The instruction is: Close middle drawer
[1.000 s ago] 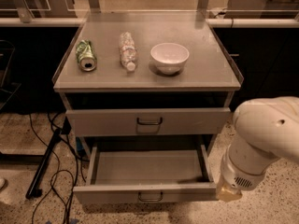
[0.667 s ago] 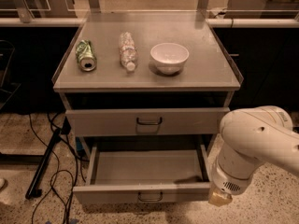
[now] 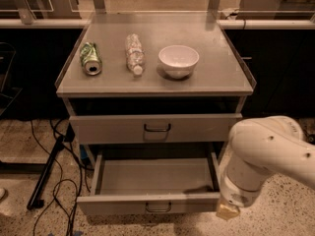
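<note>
By front corner of open middle drawer, claw now closer vs earlier; grip can't tell.

Smooth, bulbous white plastic arm, dotted with small dark screw holes, narrowing to a round collar; beneath it the gripper shows as a pale yellowish tip, near right.

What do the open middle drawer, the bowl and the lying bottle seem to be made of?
The middle drawer: probably painted grey metal, matte; thin flat walls. The bowl: glazed ceramic or plastic; smooth white with slight sheen. The bottle: clear thin plastic; see-through, crinkled. The gripper hangs low beside the drawer's right front corner; its pale yellowish tip leaves the material open.
</note>
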